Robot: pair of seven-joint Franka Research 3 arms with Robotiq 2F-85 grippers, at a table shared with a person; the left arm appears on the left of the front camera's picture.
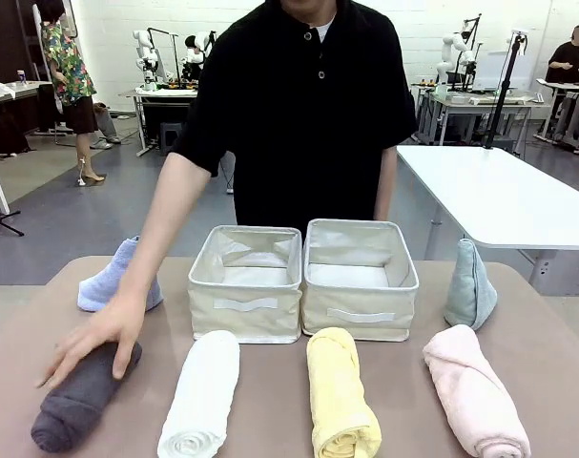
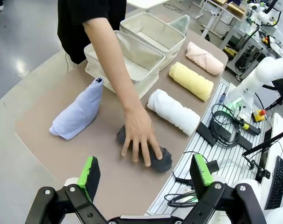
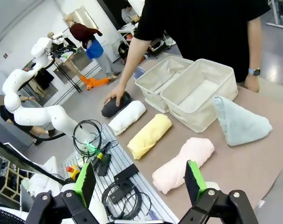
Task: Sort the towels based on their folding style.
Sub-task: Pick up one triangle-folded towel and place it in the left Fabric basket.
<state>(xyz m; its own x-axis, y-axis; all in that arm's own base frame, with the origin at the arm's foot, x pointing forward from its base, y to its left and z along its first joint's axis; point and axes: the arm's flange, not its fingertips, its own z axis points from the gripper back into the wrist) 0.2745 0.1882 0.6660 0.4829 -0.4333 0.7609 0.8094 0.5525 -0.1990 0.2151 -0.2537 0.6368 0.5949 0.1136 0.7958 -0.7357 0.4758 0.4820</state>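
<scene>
Sorting looks unstarted: on the desk (image 1: pixel 556 334), the lavender wedge (image 1: pixel 117 279) sits at nine o'clock of the two cream bins (image 1: pixel 243 310), the dark grey roll (image 1: pixel 79 401) lies at seven o'clock under the person's hand (image 1: pixel 103 336), the white roll (image 1: pixel 201 396), yellow roll (image 1: pixel 341 391) and pink roll (image 1: pixel 475 386) line up from six round to four o'clock, and the teal wedge (image 1: pixel 470 284) stands at three o'clock. Both bins hold nothing, and the left gripper (image 2: pixel 146 169) and right gripper (image 3: pixel 140 176) each hang above the robot's side of the desk with jaws spread wide and nothing between them, so all six towels are left to sort.
</scene>
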